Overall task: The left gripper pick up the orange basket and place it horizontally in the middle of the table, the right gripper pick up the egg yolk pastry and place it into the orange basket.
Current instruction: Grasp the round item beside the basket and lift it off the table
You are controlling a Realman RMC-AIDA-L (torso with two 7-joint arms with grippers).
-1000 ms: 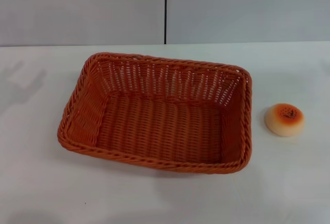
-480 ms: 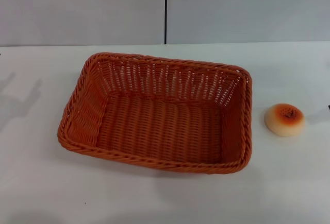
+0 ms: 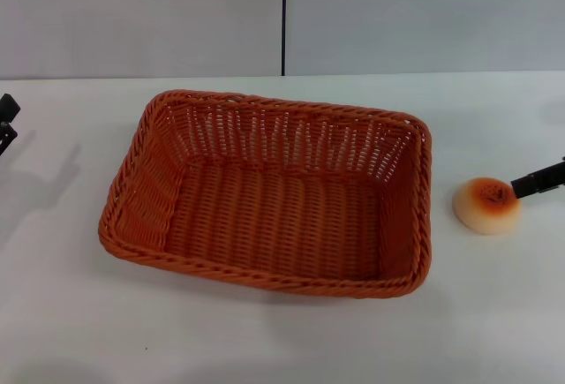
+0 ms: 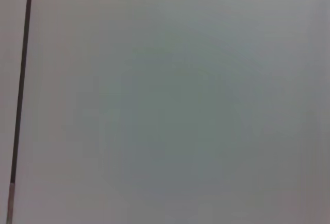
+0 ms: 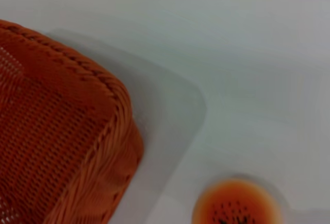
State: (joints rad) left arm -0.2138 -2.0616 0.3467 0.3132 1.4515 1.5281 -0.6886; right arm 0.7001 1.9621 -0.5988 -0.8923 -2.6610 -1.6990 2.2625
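Orange basket (image 3: pixel 269 194) sitting dead centre on the table (image 3: pixel 265 340), long side running across, nothing in it. Egg yolk pastry (image 3: pixel 486 205) at about 3 o'clock of the basket, apart from it, flat on the white top. Right gripper (image 3: pixel 538 179) poking in from the 3 o'clock edge, black tip right at the pastry's top, maybe touching; can't tell if spread or pinched. Left gripper (image 3: pixel 7 122) barely peeking in at the 9 o'clock edge, well apart from the basket, state impossible to call.
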